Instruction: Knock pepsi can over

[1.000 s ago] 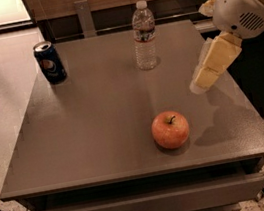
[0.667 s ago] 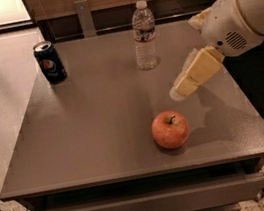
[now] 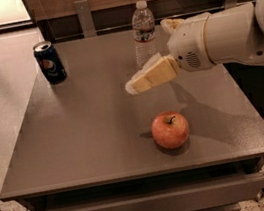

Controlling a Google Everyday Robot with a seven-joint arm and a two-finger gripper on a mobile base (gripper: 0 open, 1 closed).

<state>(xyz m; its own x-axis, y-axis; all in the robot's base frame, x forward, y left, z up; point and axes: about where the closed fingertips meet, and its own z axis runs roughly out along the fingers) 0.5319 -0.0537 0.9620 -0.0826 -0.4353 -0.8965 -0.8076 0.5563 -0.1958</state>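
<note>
- The cream-coloured gripper (image 3: 131, 86) hangs over the middle of the table and points toward 9 o'clock. Its fingers are apart.
- Its thick white rounded arm (image 3: 221, 36) reaches in from 3 o'clock.
- Just beside the gripper, at 1 o'clock, stands a tall clear plastic water bottle (image 3: 143, 32). Near it at 6 o'clock lies a round red apple (image 3: 170, 129).
- The small dark blue metal pepsi can (image 3: 50, 62) with a silver top stands upright, well apart from the gripper at 10 o'clock, near the far left corner of the flat grey table (image 3: 86, 136).
- In my judgement the step in hand is the approach to the can. The gripper should travel toward 10 o'clock, clear of the bottle, and meet the can high on its side, so that it tips and does not slide. The table edge is near, so a push toward the table middle seems safer.
</note>
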